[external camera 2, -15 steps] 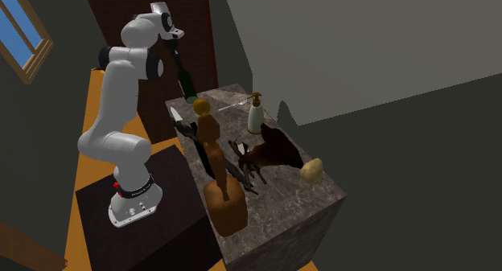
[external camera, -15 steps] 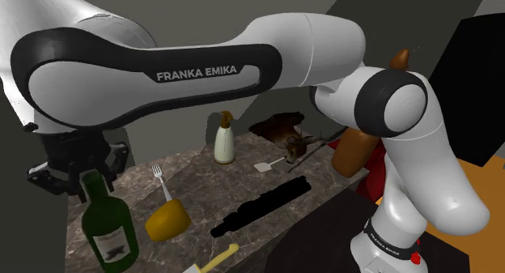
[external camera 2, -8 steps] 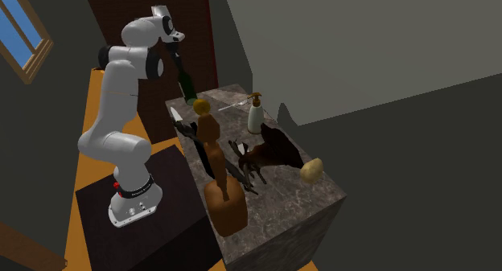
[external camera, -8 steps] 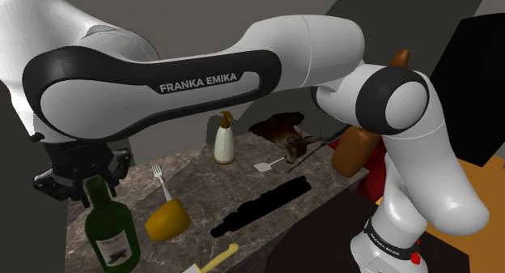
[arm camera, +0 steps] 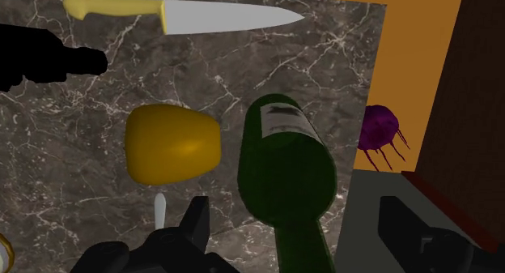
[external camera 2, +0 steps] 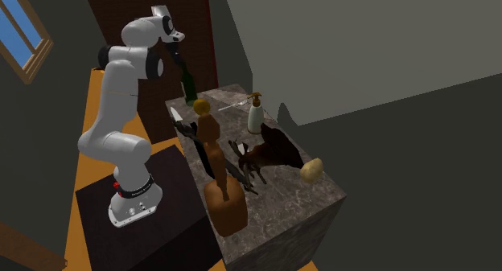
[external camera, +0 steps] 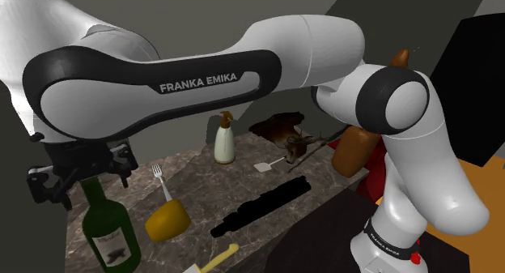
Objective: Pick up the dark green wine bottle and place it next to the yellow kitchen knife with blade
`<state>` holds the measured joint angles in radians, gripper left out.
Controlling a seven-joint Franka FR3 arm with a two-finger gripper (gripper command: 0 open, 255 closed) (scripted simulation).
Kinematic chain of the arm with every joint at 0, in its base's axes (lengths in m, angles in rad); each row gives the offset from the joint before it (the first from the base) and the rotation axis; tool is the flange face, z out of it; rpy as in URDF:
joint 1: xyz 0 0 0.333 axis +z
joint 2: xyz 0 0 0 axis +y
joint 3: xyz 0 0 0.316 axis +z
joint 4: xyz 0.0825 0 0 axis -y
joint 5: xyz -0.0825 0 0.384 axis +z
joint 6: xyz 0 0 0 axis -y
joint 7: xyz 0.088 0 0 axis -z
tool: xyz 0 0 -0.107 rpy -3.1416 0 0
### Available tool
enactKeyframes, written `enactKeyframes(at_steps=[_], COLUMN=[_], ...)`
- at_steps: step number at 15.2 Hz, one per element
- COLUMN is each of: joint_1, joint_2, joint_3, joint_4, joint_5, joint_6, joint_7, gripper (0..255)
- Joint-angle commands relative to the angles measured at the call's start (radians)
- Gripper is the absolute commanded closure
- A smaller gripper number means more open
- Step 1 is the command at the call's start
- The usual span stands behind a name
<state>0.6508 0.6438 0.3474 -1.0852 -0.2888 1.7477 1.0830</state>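
Note:
The dark green wine bottle (external camera: 105,231) stands upright on the marble counter (external camera: 202,182) near its corner, also seen as the bottle (external camera 2: 190,86) from across the room. My gripper (external camera: 81,181) hangs over its neck, open, with the fingers (arm camera: 198,219) apart on either side and not touching the glass (arm camera: 283,162). The yellow-handled knife (arm camera: 178,14) with its grey blade lies flat beyond a yellow lump (arm camera: 172,143), a short way from the bottle. The knife's handle (external camera: 222,255) shows at the counter's near edge.
A fork (external camera: 160,181), a yellow lump (external camera: 167,221) and a long black object (external camera: 263,204) lie near the bottle. Farther along stand a soap dispenser (external camera: 224,139), a dark brown figure (external camera: 283,134) and a tall brown bottle-like shape (external camera: 356,146). Orange floor (arm camera: 413,53) lies past the counter's edge.
The fingers have spread apart and let go of the bottle's neck. The bottle has sunk slightly and now stands by itself.

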Motion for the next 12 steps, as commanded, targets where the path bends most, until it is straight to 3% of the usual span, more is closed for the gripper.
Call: enactKeyframes(at_steps=[1,4,12], joint_1=[0.007,0.033,0.033], joint_2=[0.002,0.024,0.024], joint_3=[0.000,-0.001,-0.001], joint_4=[0.037,0.171,0.171], joint_5=[0.000,-0.003,-0.003], joint_6=[-0.035,-0.143,-0.143], joint_7=[-0.003,-0.015,-0.015], gripper=[0,0,0])
